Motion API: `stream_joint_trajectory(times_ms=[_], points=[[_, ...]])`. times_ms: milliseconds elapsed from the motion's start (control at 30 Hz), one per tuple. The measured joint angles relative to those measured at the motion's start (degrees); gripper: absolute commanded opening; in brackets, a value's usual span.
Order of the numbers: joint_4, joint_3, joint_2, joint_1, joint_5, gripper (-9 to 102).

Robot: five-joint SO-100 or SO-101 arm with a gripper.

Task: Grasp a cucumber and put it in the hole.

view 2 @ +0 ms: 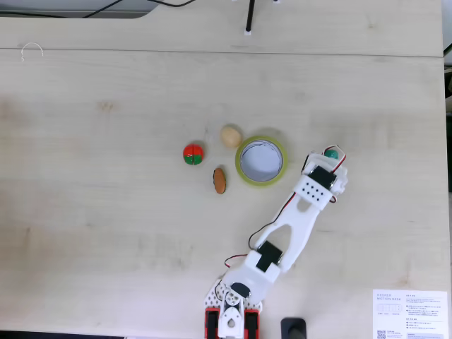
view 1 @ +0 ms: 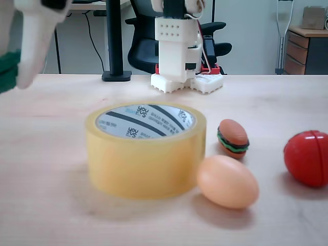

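Reaching up from 6 o'clock in a fixed view, the arm's fingers (view 2: 330,153) clasp the cucumber (view 2: 330,152) at 3 o'clock of the hole (view 2: 260,159). The low fixed view adds the core's lettering.

Egg (view 1: 227,181) right of tape roll (view 1: 146,154), apparently touching.

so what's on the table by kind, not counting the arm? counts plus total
Tape roll: 1
Egg: 1
Toy burger: 1
Red toy tomato: 1
Cucumber: 1, held in the pincer, off the table beside the roll
Total: 5
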Motion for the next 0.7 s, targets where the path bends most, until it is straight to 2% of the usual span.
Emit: stream_joint_trajectory(times_ms=[267, 700], points=[[5.7, 0.0, 6.9, -4.4, 0.0, 9], [12.2, 0.0, 11.4, -20.2, 0.0, 5]])
